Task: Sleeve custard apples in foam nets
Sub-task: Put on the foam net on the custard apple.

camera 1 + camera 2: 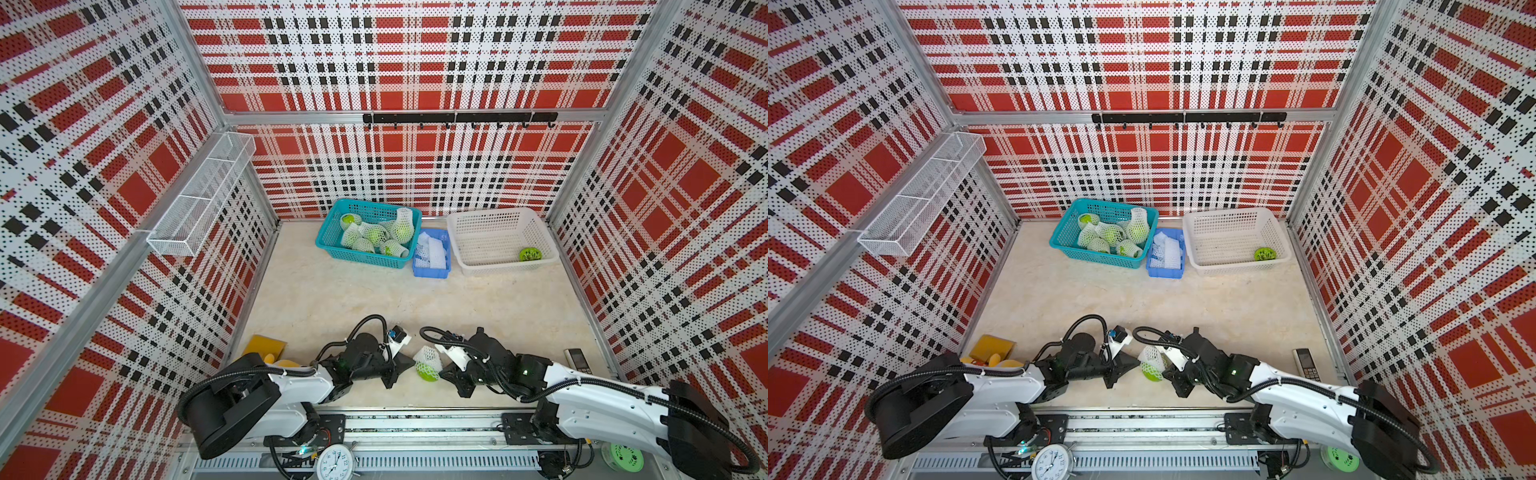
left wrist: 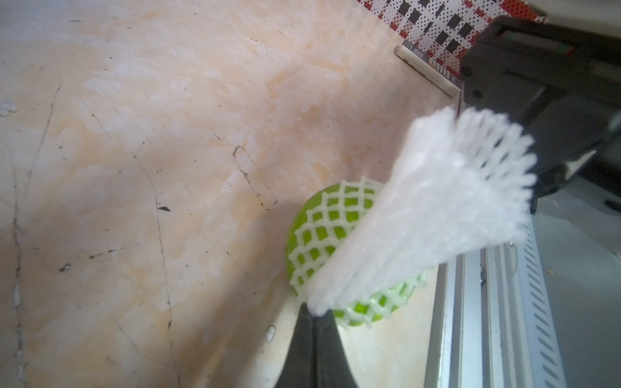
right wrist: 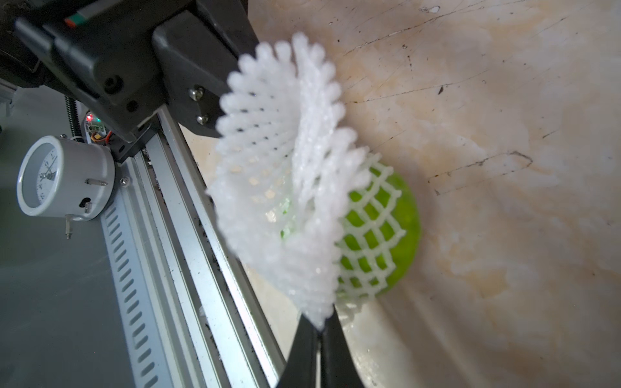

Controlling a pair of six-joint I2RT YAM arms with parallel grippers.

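Covering green custard apple (image 1: 427,375) partway, white diamond-mesh foam net (image 1: 428,355), end flared.

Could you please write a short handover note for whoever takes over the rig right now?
Grippers: the left pincer is shut on one side of the net; the right pincer is shut on the opposite side.
Things: the net is stretched partway over an apple near the front of the table; the apple's lower part is bare.
Done: several sleeved apples lie in the teal basket.
Left: pull this net fully on. What looks like one bare apple waits in the white basket. Spare nets are in the blue tray.
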